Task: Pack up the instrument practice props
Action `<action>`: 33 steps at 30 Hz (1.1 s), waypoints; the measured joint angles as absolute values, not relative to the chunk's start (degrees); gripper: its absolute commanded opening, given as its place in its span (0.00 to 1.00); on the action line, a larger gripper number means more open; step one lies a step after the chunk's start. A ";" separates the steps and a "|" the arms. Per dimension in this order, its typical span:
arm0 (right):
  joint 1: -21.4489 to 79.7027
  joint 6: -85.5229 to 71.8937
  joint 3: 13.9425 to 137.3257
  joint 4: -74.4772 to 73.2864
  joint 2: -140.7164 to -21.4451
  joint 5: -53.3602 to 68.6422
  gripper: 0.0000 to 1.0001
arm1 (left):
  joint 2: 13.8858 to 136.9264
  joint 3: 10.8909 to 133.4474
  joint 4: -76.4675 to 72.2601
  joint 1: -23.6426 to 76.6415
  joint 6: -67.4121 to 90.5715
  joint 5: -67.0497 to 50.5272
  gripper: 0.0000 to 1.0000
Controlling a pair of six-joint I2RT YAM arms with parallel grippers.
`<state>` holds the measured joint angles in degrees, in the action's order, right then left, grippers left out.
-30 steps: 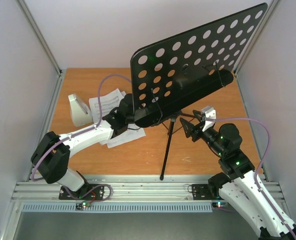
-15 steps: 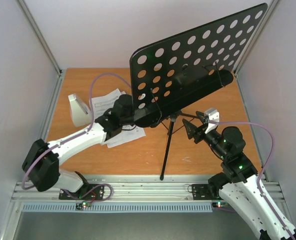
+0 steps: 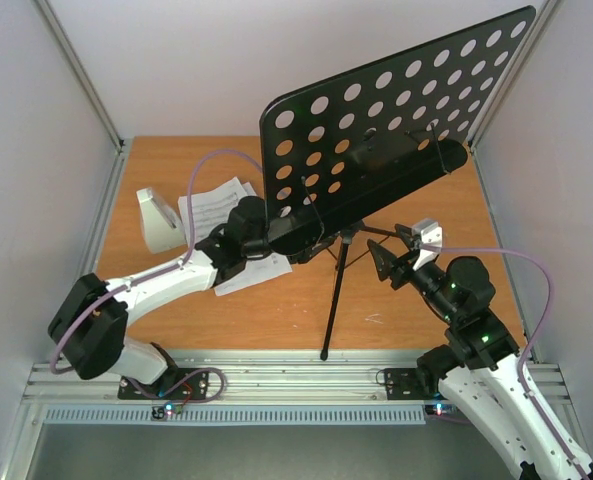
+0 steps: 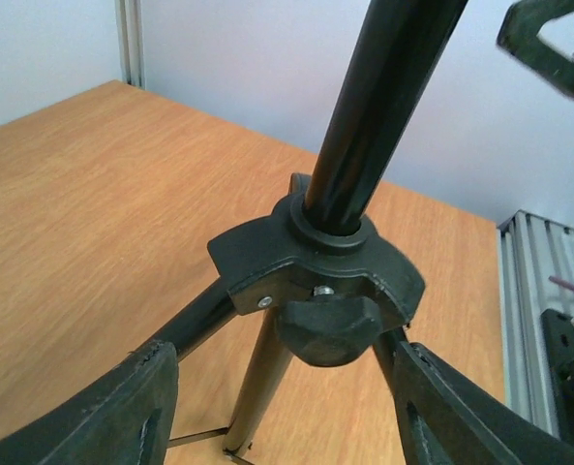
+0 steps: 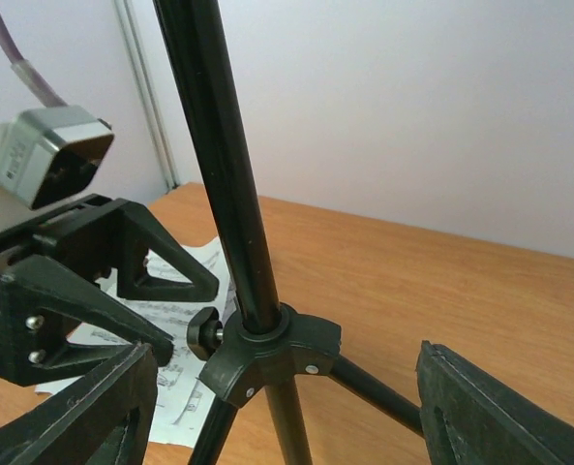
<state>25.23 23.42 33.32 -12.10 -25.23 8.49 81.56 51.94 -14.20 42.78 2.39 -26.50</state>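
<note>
The black music stand rises mid-table, its perforated desk [image 3: 396, 110] tilted over the tripod pole [image 3: 334, 290]. My left gripper [image 4: 287, 412] stands open around the locking knob [image 4: 330, 329] under the tripod hub [image 4: 316, 257], with neither finger touching it. From the top view one of its fingers shows below the desk's lower edge. My right gripper [image 5: 287, 412] is open too, facing the hub [image 5: 277, 354] from the other side without touching it. White sheet-music pages [image 3: 216, 205] lie at left. The pale grey metronome [image 3: 159, 220] stands beside them.
The tripod legs [image 3: 328, 330] spread across the table's middle. Grey walls close in the left, back and right. An aluminium rail [image 3: 276, 385] runs along the near edge, and the left arm's purple cable [image 3: 201, 175] loops over the pages.
My left gripper has opened off the locking knob, and its arm has swung a little. The right arm has drifted slightly right, jaws still wide. The stand has not moved.
</note>
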 measured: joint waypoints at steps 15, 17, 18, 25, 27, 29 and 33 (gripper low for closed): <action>25.23 23.42 33.32 -13.15 -24.62 8.29 0.75 | 84.60 54.87 -13.96 44.03 -5.80 -26.76 0.55; 25.23 23.40 33.32 -13.19 -24.67 8.29 0.75 | 84.90 55.33 -13.80 44.18 -6.33 -26.74 0.50; 25.23 23.42 33.32 -13.19 -24.67 8.29 0.75 | 85.12 55.64 -13.74 44.25 -6.66 -26.70 0.49; 25.23 23.42 33.32 -13.30 -24.67 8.12 0.75 | 85.78 56.64 -13.02 44.51 -8.27 -26.35 0.39; 25.23 23.42 33.32 -13.32 -24.67 8.08 0.75 | 85.82 56.77 -12.86 44.73 -8.47 -26.30 0.35; 25.23 23.42 33.32 -13.32 -24.67 8.01 0.75 | 85.93 56.95 -12.67 44.97 -8.60 -26.22 0.31; 25.23 23.42 33.32 -13.34 -24.67 7.90 0.75 | 86.08 57.12 -12.49 45.10 -8.95 -26.09 0.24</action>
